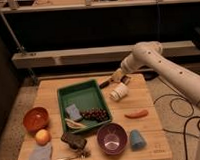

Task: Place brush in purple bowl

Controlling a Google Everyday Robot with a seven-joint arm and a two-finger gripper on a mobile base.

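The brush point(105, 83) lies on the far side of the wooden table point(144, 100), its thin black handle just off the green tray's far right corner. My gripper point(116, 76) hangs well above it, at the end of the white arm point(158, 62) that reaches in from the right. The gripper does not touch the brush. The purple bowl point(112, 138) stands empty near the table's front edge, well away from the gripper.
A green tray point(64, 98) holds grapes point(95, 114) and a sponge. A white cup point(119, 91) lies by the brush. Also on the table are a red sausage point(136, 114), blue cup point(136, 139), dark block point(73, 140), metal utensil point(72, 157), red-orange bowl point(35, 119), orange fruit point(42, 136) and grey cloth point(39, 156).
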